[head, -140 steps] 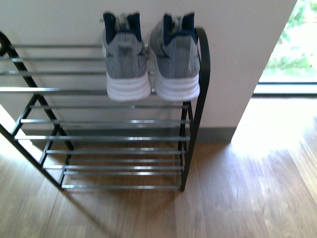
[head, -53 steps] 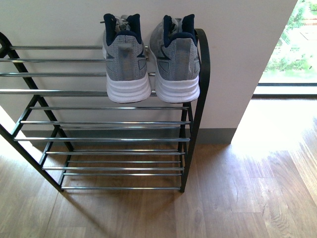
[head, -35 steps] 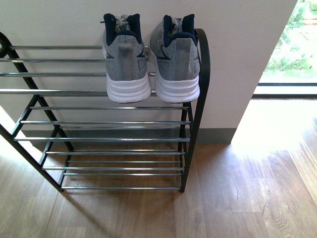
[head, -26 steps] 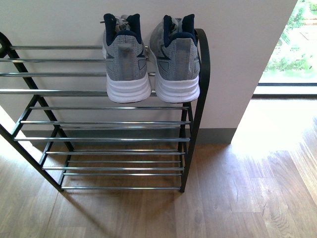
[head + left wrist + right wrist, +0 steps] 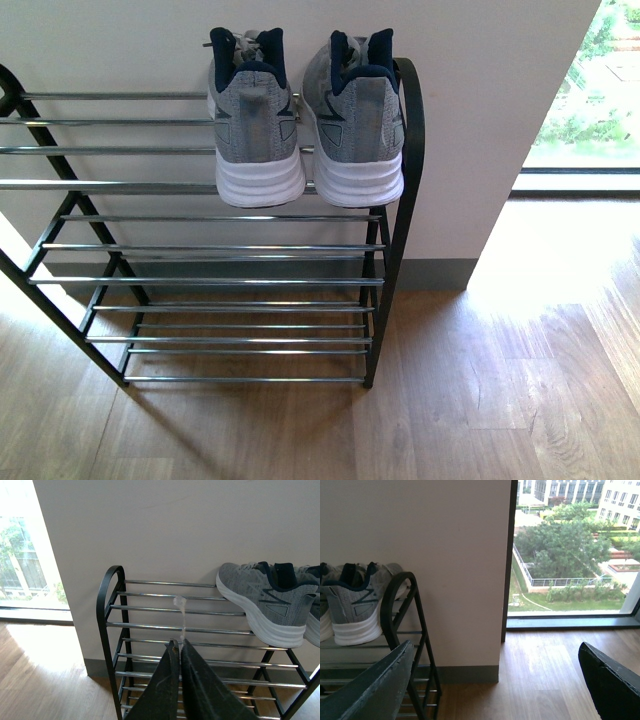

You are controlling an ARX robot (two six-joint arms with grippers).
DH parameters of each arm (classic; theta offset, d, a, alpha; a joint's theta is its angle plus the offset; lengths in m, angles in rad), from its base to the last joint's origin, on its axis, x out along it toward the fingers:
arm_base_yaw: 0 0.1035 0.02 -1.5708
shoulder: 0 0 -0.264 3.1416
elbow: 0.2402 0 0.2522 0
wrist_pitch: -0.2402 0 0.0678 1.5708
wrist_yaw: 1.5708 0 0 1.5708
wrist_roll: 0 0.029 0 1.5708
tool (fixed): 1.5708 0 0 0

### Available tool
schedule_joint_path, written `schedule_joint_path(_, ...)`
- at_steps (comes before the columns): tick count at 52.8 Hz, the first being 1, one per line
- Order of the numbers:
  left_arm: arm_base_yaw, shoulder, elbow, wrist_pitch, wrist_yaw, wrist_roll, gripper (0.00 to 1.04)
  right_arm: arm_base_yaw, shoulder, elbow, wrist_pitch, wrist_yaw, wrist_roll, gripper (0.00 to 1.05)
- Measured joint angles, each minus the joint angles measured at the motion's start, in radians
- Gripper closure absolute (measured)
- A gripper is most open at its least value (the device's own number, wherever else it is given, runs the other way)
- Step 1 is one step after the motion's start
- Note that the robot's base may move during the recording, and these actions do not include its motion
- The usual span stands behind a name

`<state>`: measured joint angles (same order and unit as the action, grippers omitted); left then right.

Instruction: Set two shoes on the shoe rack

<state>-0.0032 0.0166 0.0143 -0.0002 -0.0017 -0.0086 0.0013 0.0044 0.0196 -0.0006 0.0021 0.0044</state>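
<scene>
**Left gripper** (image 5: 178, 647): dark fingers (image 5: 162, 690) pressed flat together with nothing between them. A thin pale wisp stands up from the tips; what it is cannot be told. The gripper hangs in the air in front of the rack, facing the stretch of rods beside the sneakers, and touches nothing.

**Right gripper** (image 5: 495, 650): dark fingers (image 5: 370, 690) spread wide, nothing held. It hangs in the air off the rack's right end, facing the wall corner and the window.

**Shoe rack** (image 5: 200, 281): thin black uprights with a curved end loop and several tiers of shiny chrome rods. It stands on the floor against the wall.

**Inner sneaker** (image 5: 255, 125): grey knit, white sole, dark navy collar. It sits on the top tier toward the right end, upright on its sole, toe to the wall and heel to the robot. The white heel reaches just past the front rod.

**Outer sneaker** (image 5: 355, 120): the same make and pose, on the same tier. It sits just beside the inner sneaker with a narrow gap between them, and close against the rack's curved right end upright.

**Floor** (image 5: 480, 400): brown wood boards, brightly lit near the window.

**Wall** (image 5: 480, 100): plain and pale, with a grey skirting strip at its foot.

**Window** (image 5: 590, 90): to the right of the wall corner, with greenery and buildings outside.
</scene>
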Motion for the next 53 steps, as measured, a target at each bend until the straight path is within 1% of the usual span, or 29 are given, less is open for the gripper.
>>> schedule_joint_path(4, 0.000, 0.000, 0.000, 0.000, 0.000, 0.000, 0.86, 0.000, 0.000, 0.000, 0.000, 0.000, 0.000, 0.09)
schedule_joint_path(5, 0.000, -0.001, 0.000, 0.000, 0.000, 0.000, 0.81, 0.000, 0.000, 0.000, 0.000, 0.000, 0.000, 0.09)
schedule_joint_path(9, 0.000, -0.001, 0.000, 0.000, 0.000, 0.000, 0.67, 0.000, 0.000, 0.000, 0.000, 0.000, 0.000, 0.09)
schedule_joint_path(13, 0.000, -0.001, 0.000, 0.000, 0.000, 0.000, 0.56, 0.000, 0.000, 0.000, 0.000, 0.000, 0.000, 0.09)
schedule_joint_path(15, 0.000, -0.001, 0.000, 0.000, 0.000, 0.000, 0.49, 0.000, 0.000, 0.000, 0.000, 0.000, 0.000, 0.09)
schedule_joint_path(16, 0.000, -0.001, 0.000, 0.000, 0.000, 0.000, 0.47, 0.000, 0.000, 0.000, 0.000, 0.000, 0.000, 0.09)
schedule_joint_path(18, 0.000, -0.001, 0.000, 0.000, 0.000, 0.000, 0.40, 0.000, 0.000, 0.000, 0.000, 0.000, 0.000, 0.09)
schedule_joint_path(23, 0.000, -0.001, 0.000, 0.000, 0.000, 0.000, 0.17, 0.000, 0.000, 0.000, 0.000, 0.000, 0.000, 0.09)
schedule_joint_path(26, 0.000, -0.001, 0.000, 0.000, 0.001, 0.003, 0.08, 0.000, 0.000, 0.000, 0.000, 0.000, 0.000, 0.09)
schedule_joint_path(28, 0.000, -0.001, 0.000, 0.000, 0.001, 0.002, 0.10, 0.000, 0.000, 0.000, 0.000, 0.000, 0.000, 0.09)
schedule_joint_path(53, 0.000, -0.001, 0.000, 0.000, 0.001, 0.004, 0.09, 0.000, 0.000, 0.000, 0.000, 0.000, -0.001, 0.09)
